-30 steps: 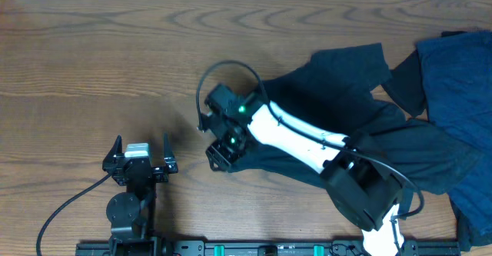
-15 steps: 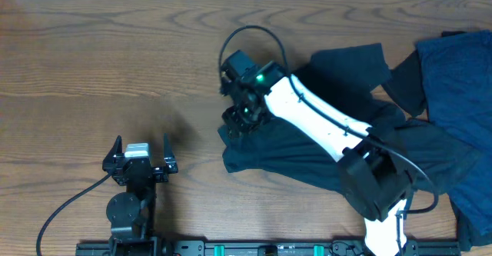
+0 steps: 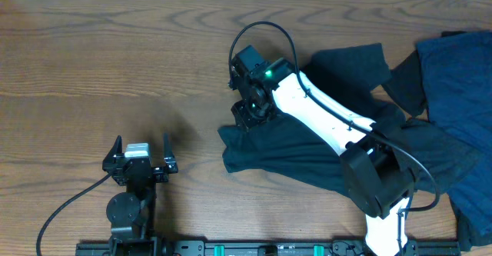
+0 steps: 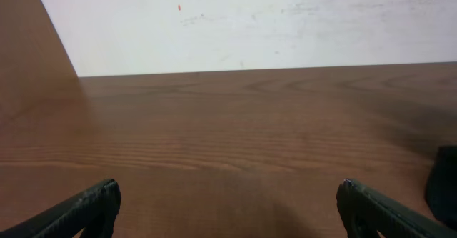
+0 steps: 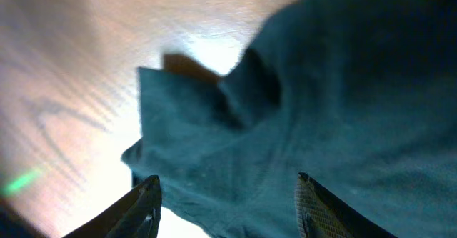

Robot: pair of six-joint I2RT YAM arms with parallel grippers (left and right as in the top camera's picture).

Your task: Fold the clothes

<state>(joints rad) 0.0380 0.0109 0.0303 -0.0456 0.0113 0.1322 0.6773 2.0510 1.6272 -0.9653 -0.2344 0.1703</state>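
Dark, limp T-shirt should drape and slide; pinch its corner just beneath the right claw, spread and empty.

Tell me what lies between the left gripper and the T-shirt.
Only bare table. In the overhead view, nothing but wood grain runs from the open left gripper to the near edge of the T-shirt.

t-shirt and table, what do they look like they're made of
T-shirt: soft knit fabric, possibly cotton jersey, with a matte finish in very dark teal-black. It slumps into loose folds and wrinkles. Table: solid wood or wood-look laminate, I cannot tell which. It is smooth with a mild sheen, and brown grain lines run across it.
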